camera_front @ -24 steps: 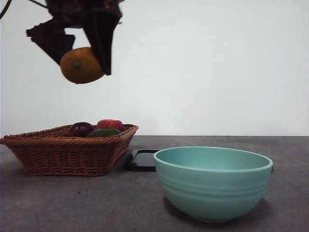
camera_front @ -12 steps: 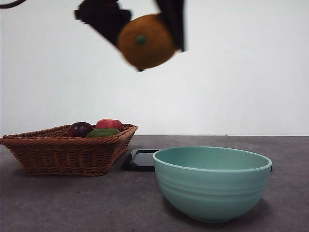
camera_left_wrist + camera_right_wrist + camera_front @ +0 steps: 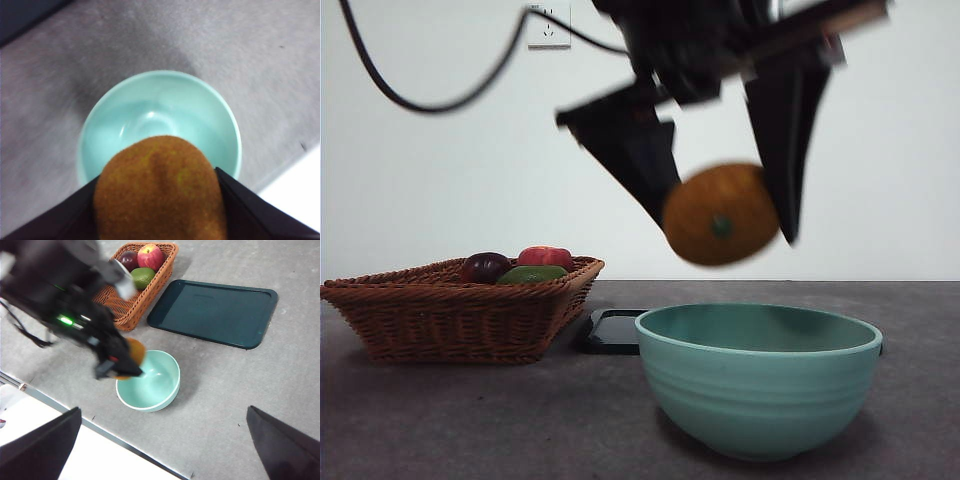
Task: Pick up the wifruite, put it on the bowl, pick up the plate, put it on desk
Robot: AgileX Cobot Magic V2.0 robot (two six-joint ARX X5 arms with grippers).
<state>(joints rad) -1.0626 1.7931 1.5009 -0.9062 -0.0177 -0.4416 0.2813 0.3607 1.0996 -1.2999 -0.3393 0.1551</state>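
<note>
- Two black jaws of the left tool (image 3: 730, 215) are clamped on the wifruite (image 3: 722, 214), one on each flank, just right of centre in the front view.
- In the left wrist view the wifruite (image 3: 160, 192) fills the lower middle of the frame between the jaws, hanging above the bowl (image 3: 100, 125), not touching it.
- Its skin looks dull and firm, and it seems light and rounded, so I judge it could roll or slip; gripping across its widest part, as now, looks soundest.
- The bowl (image 3: 760, 400) sits low and right of centre on the desk (image 3: 470, 420); ceramic, so a short, gentle drop is wise.
- One right tool (image 3: 160, 450) waits with jaws wide apart and empty, at the lower corners of its own view.
- Beyond, a basket (image 3: 450, 310) of fruit sits left, with a dark tray (image 3: 215, 312) behind the bowl.
</note>
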